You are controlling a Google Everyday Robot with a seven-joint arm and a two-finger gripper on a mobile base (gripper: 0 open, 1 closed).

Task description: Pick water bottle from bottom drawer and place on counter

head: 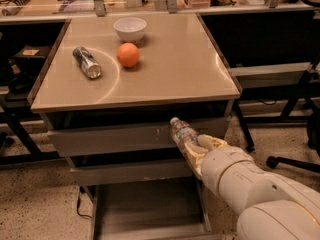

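The gripper (195,149) was clamped around the water bottle (180,129), its label print illegible, cap tilted upward just below the counter (170,69) front edge, with the open bottom drawer (145,209) lower still.

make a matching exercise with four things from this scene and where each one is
Things:
1 water bottle
2 can
3 orange
4 bowl

Places:
a lying on its side, left part of the counter
b held in the claw, below the counter's front edge
c upright, near the counter's back edge
d on the counter, just in front of the bowl

Pairs: 1-b, 2-a, 3-d, 4-c
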